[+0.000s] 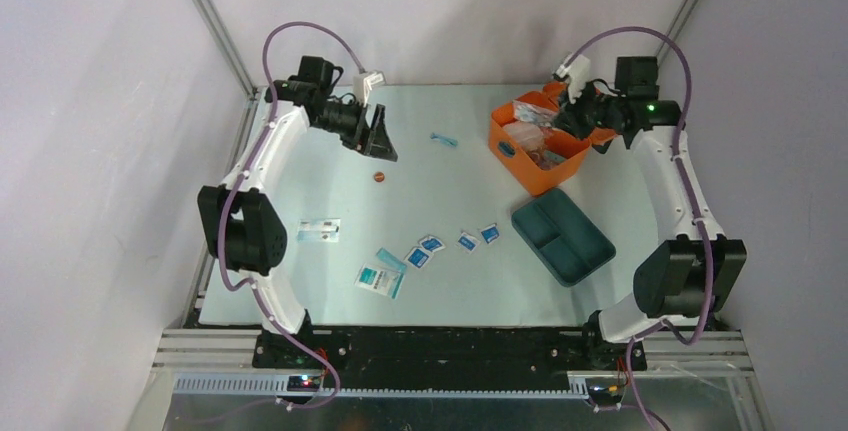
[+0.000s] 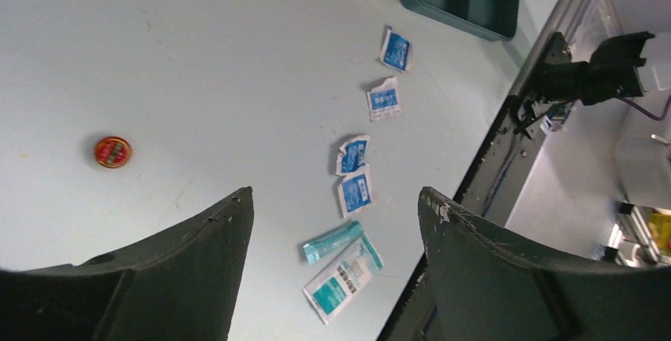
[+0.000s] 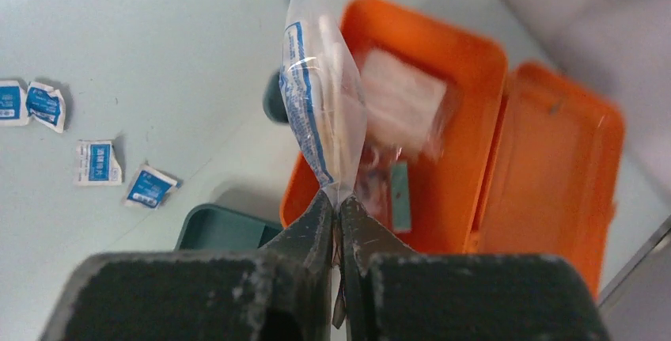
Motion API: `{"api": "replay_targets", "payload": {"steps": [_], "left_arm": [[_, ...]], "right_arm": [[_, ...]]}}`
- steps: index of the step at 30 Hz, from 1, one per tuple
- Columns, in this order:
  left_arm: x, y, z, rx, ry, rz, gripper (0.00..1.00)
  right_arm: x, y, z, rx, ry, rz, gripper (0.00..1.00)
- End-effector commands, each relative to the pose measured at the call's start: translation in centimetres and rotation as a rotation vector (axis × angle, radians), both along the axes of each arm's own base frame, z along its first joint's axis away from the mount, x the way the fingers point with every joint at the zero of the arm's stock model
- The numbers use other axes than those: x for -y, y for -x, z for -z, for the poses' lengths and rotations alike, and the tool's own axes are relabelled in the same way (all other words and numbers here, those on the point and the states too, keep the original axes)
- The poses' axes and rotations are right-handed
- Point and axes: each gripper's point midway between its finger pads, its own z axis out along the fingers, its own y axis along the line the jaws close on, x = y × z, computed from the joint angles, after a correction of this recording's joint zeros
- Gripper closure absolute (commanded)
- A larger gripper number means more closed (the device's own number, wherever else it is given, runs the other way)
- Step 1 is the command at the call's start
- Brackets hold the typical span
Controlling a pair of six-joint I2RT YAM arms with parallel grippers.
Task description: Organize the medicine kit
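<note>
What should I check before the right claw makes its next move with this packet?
1. Right claw shut on the clear packet: ok.
2. Grip secure: cannot tell; only one end of the packet is pinched.
3. Lid of the orange case open: ok.
4. Room in the case: cannot tell; other packets lie inside.
5. Left claw open and far from the case: ok.
6. Tray seated in the case: not ok; it lies on the table beside the case.
</note>
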Motion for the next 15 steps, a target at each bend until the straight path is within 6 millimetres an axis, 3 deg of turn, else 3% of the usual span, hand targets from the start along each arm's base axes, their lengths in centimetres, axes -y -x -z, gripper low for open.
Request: {"api": "replay_targets", "payload": {"steps": [1, 6, 15], "left_arm": [[1.0, 2.2, -1.4, -0.022, 0.065, 0.030, 0.19], [1.1, 2.3, -0.7, -0.037, 0.042, 0.025, 0.19], [1.4, 3.1, 0.2, -0.022, -0.005, 0.035, 0.19]], "right_arm": [[2.9, 0.8, 3.3, -0.236, -0.136, 0.172, 0.93], [5.8, -0.8, 5.7, -0.326, -0.173, 0.326, 0.93], [5.5, -3.2, 8.8, -0.533, -0.450, 0.588, 0.94]]}}
